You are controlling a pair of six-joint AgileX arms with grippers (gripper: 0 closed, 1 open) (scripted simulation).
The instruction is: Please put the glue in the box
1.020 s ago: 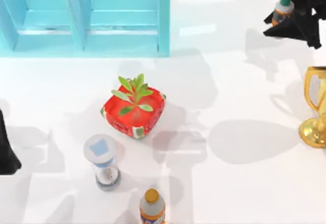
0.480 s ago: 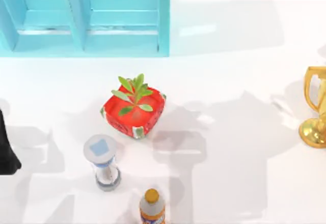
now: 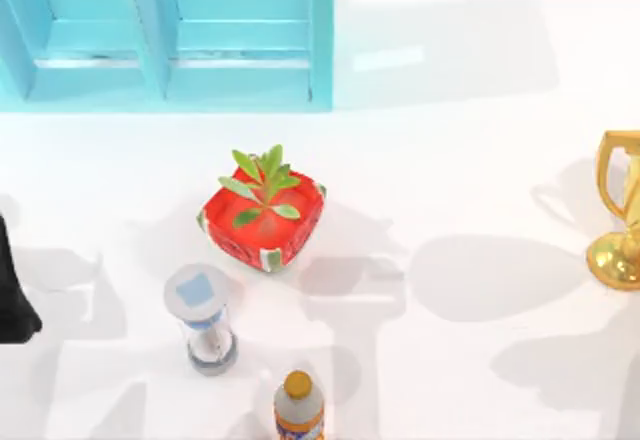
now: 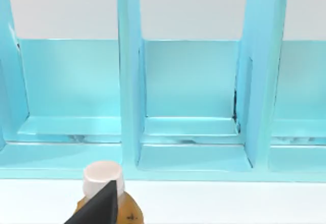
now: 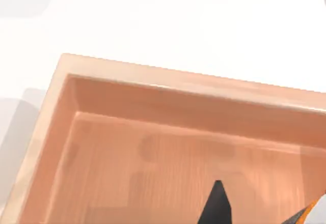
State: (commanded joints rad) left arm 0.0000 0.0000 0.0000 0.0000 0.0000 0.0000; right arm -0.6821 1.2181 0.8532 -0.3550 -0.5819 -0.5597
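Pale wooden box (image 5: pixel 153 99): lies open-topped on the white bench (image 3: pixel 450 160), right under the right wrist camera; its floor is bare.
Glue (image 5: pixel 307 215): an orange sliver of its label shows over the box's floor, beside a dark finger.
Right gripper (image 5: pixel 262 215): appears closed on the glue, poised above the box's interior.
Step in hand: carrying is judged done; release is not yet made.
Next move: likely lower a little inside the walls, then let go so the glue lands clear of the rim.
Left arm (image 3: pixel 12 300): parked at the bench's left edge; its gripper's state cannot be told.
Writing: none readable; the round-capped bottle (image 3: pixel 298 410) at the bench's near edge has an illegible label.
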